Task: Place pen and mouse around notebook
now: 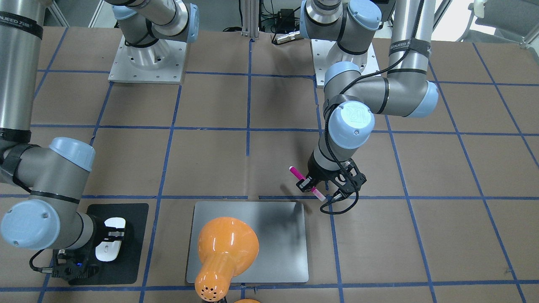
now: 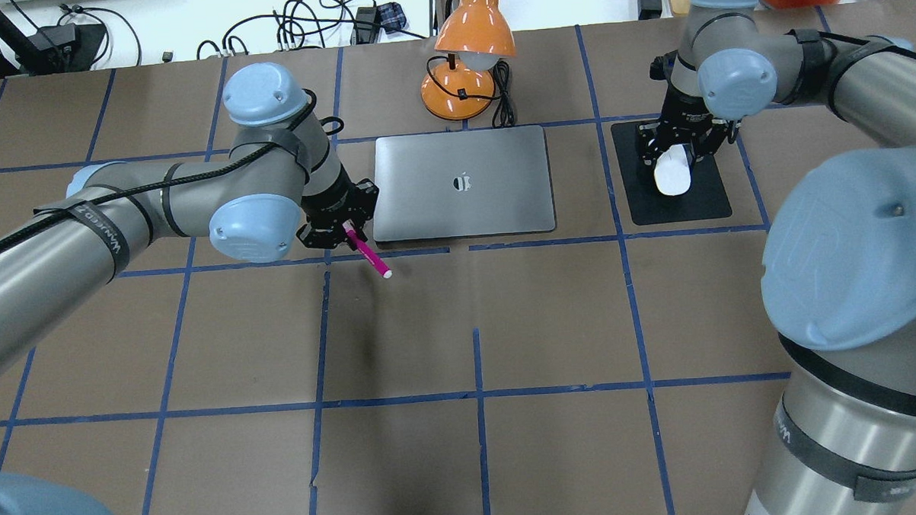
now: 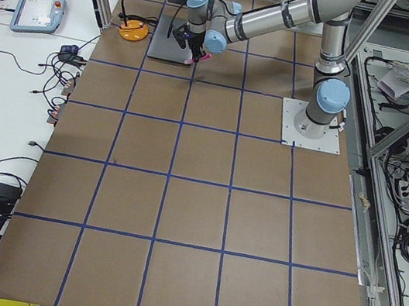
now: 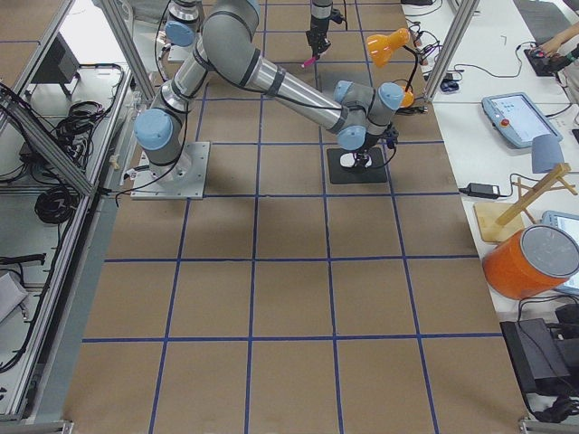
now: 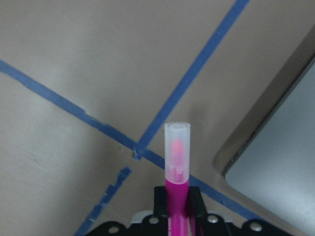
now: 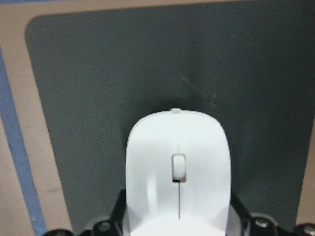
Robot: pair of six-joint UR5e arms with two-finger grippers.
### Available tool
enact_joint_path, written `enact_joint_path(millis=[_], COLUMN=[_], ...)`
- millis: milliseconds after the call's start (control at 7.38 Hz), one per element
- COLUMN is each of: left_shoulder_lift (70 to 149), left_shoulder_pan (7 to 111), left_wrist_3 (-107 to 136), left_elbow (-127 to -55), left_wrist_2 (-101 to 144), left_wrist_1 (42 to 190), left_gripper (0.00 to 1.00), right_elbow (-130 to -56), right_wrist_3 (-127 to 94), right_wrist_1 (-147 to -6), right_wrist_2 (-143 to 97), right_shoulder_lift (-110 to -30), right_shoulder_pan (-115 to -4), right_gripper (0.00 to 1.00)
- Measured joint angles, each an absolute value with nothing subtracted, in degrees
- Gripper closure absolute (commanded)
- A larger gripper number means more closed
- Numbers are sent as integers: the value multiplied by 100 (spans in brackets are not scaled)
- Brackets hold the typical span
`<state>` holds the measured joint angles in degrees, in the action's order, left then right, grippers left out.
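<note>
The left gripper (image 1: 310, 184) is clamped across the middle of the pen (image 1: 296, 172), its black fingers pinching the slim, glossy magenta barrel so the pen hangs aslant over the table (image 2: 552, 323). From the wrist you can see the frosted, see-through cap (image 5: 176, 147) with a pink tip showing faintly inside it. The pen sits just off a rounded corner of the notebook (image 2: 501, 180), on the robot's left side of it, above a crossing of blue tape lines; it doesn't touch the brown paper surface. The notebook itself is a flat slab of brushed silver-grey metal with soft corners, lying on the table. An orange lamp (image 2: 469, 36) with a shiny domed shade leans over its far edge. On the other side, the right gripper (image 2: 679, 152) has its fingers opening at the flanks of the mouse (image 6: 177, 162), a smooth white oval with a thin seam down the centre and a small scroll wheel. The mouse is over a matte black mat (image 1: 134, 235) with a fine leathery grain and rounded corners, set apart from the notebook.
</note>
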<state>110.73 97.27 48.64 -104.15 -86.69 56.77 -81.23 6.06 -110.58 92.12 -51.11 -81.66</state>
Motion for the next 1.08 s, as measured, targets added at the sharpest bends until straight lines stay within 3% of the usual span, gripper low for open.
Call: enact_joint_path(millis=[542, 1083], left_shoulder_lift=[11207, 11395], left_shoulder_pan=[10488, 10975], left_wrist_3=[6852, 8450], left_elbow=[-10409, -10394], left_wrist_2=[-8357, -8212], left_wrist_1=[5653, 5654], left_gripper=[100, 100], right_elbow=[-7635, -7451], right_wrist_3=[590, 549], right_wrist_1=[-10648, -9414], right_wrist_2=[9206, 8989], right_shoulder_lift=[-5427, -6959], right_shoulder_pan=[-8160, -8385], right_gripper=[0, 0])
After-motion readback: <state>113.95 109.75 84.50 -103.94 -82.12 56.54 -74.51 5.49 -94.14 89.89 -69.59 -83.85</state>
